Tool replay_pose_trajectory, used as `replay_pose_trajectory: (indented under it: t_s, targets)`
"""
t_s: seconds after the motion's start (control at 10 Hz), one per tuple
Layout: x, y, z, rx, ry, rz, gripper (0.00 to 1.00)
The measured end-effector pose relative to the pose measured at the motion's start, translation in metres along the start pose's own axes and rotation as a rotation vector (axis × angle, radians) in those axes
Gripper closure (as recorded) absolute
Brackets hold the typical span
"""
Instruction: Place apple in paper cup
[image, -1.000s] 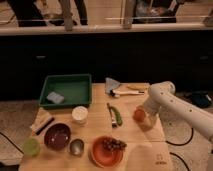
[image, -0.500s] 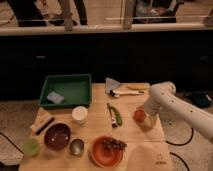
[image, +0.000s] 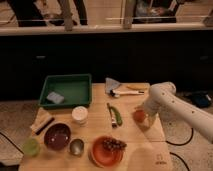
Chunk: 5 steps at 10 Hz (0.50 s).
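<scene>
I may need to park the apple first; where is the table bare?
Bare wood: the front right corner, beside the orange plate. Crowded: front left, around the paper cup. The pincer sits at the apple.

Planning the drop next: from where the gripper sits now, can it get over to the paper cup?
Probably yes. The gripper sits at the apple; only a low green vegetable and a brush lie before the paper cup, whose open top is uncovered.

Reddish-orange apple (image: 139, 115), white paper cup (image: 79, 114) — white-armed end effector (image: 142, 113) at the apple.
</scene>
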Motion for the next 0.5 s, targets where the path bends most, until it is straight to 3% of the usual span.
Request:
replay_pose_trajectory:
  t_s: [0.3, 0.5]
  targets:
    - [-0.0014, 0.0, -0.0006, 0.004, -0.002, -0.007, 0.84]
    - [-0.0015, -0.0001, -0.0008, 0.007, -0.003, -0.008, 0.99]
